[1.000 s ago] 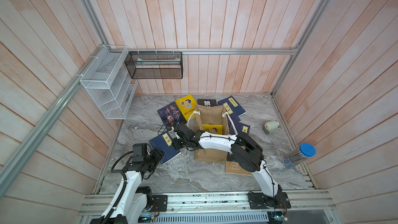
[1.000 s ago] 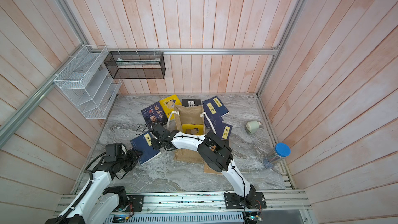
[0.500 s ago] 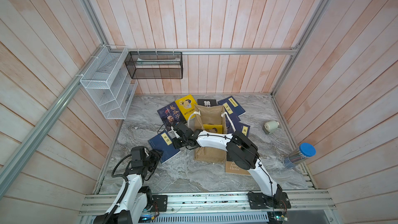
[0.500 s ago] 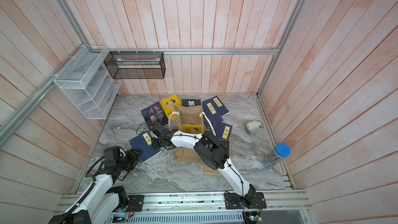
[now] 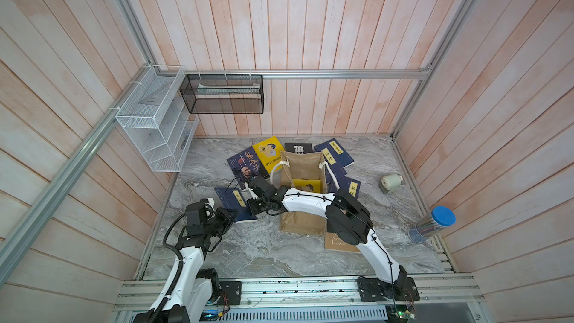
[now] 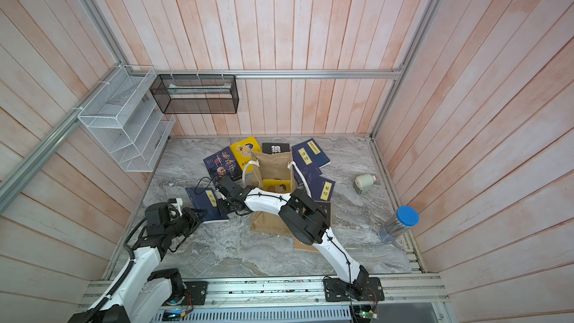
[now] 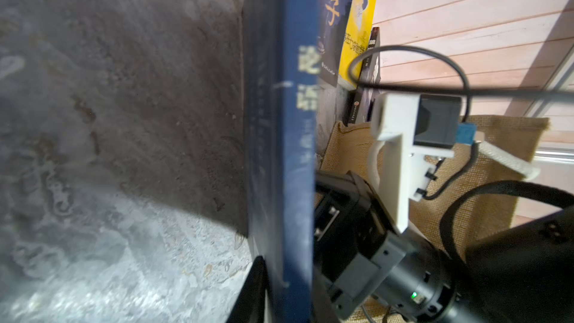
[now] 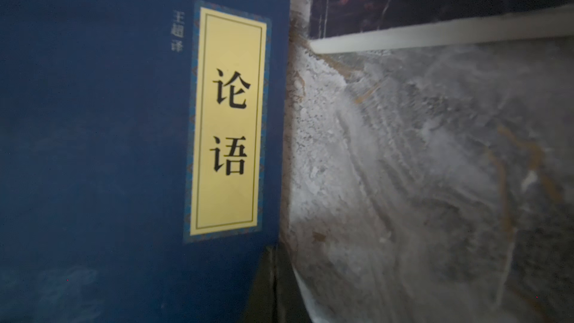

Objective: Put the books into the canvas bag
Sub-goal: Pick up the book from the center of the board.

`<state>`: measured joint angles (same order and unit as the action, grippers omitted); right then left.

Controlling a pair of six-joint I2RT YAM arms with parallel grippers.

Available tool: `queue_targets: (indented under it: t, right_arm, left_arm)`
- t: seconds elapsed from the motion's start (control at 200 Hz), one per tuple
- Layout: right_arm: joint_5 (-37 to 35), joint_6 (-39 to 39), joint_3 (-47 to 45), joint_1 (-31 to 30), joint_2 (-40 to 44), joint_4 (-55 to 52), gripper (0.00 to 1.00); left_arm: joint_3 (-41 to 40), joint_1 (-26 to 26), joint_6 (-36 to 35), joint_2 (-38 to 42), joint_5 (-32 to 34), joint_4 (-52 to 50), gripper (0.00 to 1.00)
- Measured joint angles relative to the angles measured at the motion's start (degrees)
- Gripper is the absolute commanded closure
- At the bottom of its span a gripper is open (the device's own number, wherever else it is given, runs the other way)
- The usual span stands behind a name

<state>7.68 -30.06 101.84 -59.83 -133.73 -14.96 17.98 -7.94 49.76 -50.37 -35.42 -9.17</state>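
A navy book (image 5: pixel 228 198) with a yellow label lies left of the tan canvas bag (image 5: pixel 301 166). My left gripper (image 5: pixel 232 214) is closing on its left edge, and the left wrist view shows the book (image 7: pixel 285 150) edge-on between the jaws of the left gripper (image 7: pixel 285 274). The right gripper (image 5: pixel 251 205) is shut, its tip at the book's right edge (image 8: pixel 273 274). One yellow book (image 5: pixel 307 185) stands inside the bag. More books lie around it: a portrait cover (image 5: pixel 245 166), a yellow cartoon (image 5: pixel 268 152), a black one (image 5: pixel 298 148), navy ones (image 5: pixel 334 153) and a brown one (image 5: pixel 338 242).
A white mesh rack (image 5: pixel 155 132) and a black mesh basket (image 5: pixel 223 94) hang on the left and back walls. A clear tube with a blue cap (image 5: pixel 431 225) and a small pale roll (image 5: pixel 391 181) sit at the right of the marble table (image 5: pixel 264 253).
My left gripper has closed on the navy book's left edge and tilted that side up. The right gripper's jaws have closed beside the book's right edge.
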Motion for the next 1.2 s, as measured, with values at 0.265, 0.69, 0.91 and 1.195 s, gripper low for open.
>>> queue_targets:
  t: [0.265,0.69,0.91,1.195]
  right_arm:
    - [-2.60,0.02,6.80,-1.73,-0.52,-6.27,0.83]
    - [-16.57,4.42,19.37,-6.99,10.64,-12.74,0.63]
    - [-22.69,7.19,21.05,-11.91,18.69,-12.24,0.57]
    - [-27.26,7.74,8.24,-9.73,30.86,-7.76,0.46]
  left_arm:
    - [4.66,-0.13,-6.93,-1.79,1.90,-8.13,1.00]
    - [27.26,-0.09,-22.49,5.73,3.82,-24.74,1.00]
    - [30.34,0.02,-24.70,6.08,-4.26,-23.52,1.00]
    - [28.61,0.26,-21.09,7.89,-13.77,-16.65,1.00]
